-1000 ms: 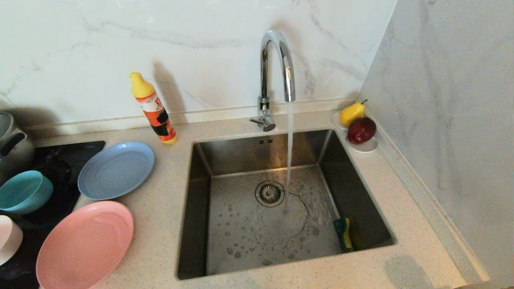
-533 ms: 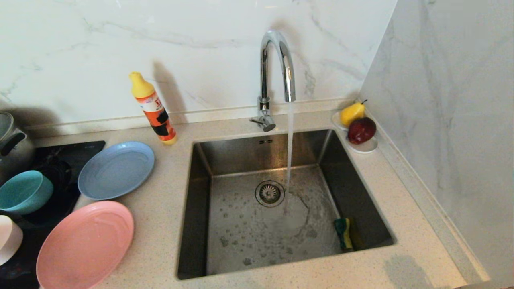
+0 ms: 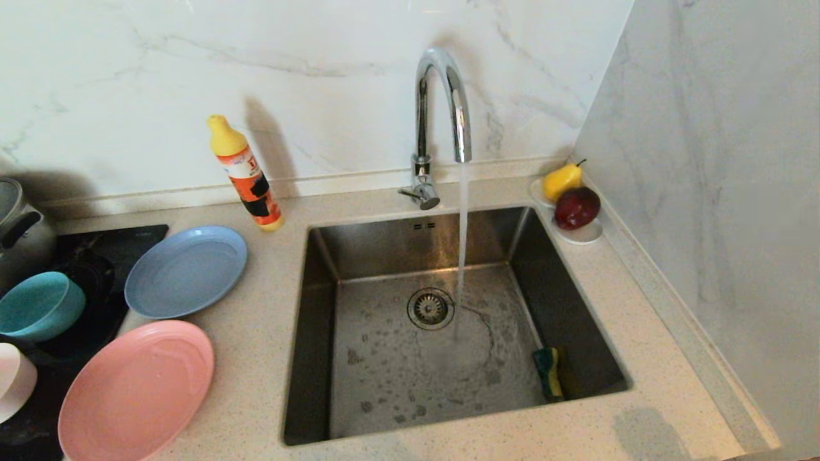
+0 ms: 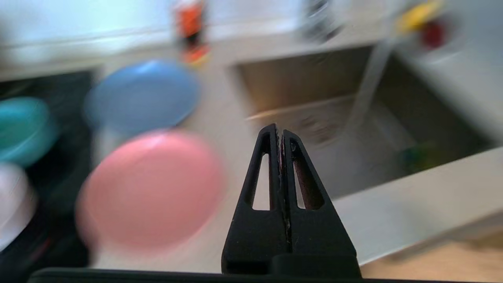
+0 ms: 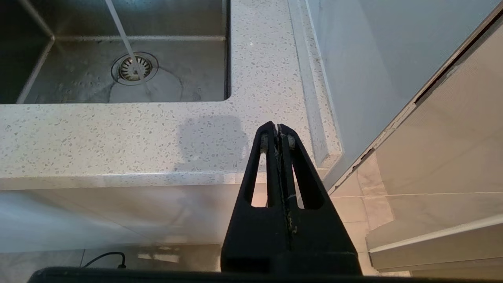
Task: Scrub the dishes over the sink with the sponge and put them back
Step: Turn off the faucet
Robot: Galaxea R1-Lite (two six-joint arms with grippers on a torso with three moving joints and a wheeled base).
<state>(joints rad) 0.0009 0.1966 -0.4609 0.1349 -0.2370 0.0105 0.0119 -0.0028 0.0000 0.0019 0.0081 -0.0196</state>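
Note:
The dishes sit left of the sink (image 3: pixel 320 333): a grey-blue plate (image 3: pixel 186 271), a salmon-pink plate (image 3: pixel 136 392), a teal bowl (image 3: pixel 38 306) and a pale bowl (image 3: pixel 14 381) at the left edge. The sponge (image 3: pixel 548 372) leans against the sink's right wall, yellow with a green face. Neither gripper shows in the head view. My left gripper (image 4: pixel 279 131) is shut and empty, held in front of the counter with the pink plate (image 4: pixel 151 192) and sink (image 4: pixel 432 106) beyond it. My right gripper (image 5: pixel 277 129) is shut and empty, higher than the counter's front right corner.
Water runs from the chrome tap (image 3: pixel 441 121) onto the sink floor beside the drain (image 3: pixel 430 308). An orange detergent bottle (image 3: pixel 246 174) stands behind the blue plate. A white dish with a pear and an apple (image 3: pixel 576 208) sits at the back right corner. A steel pot (image 3: pixel 19 230) stands on the black hob.
In the head view nothing on the counter has moved; only the water pattern on the sink floor shifts.

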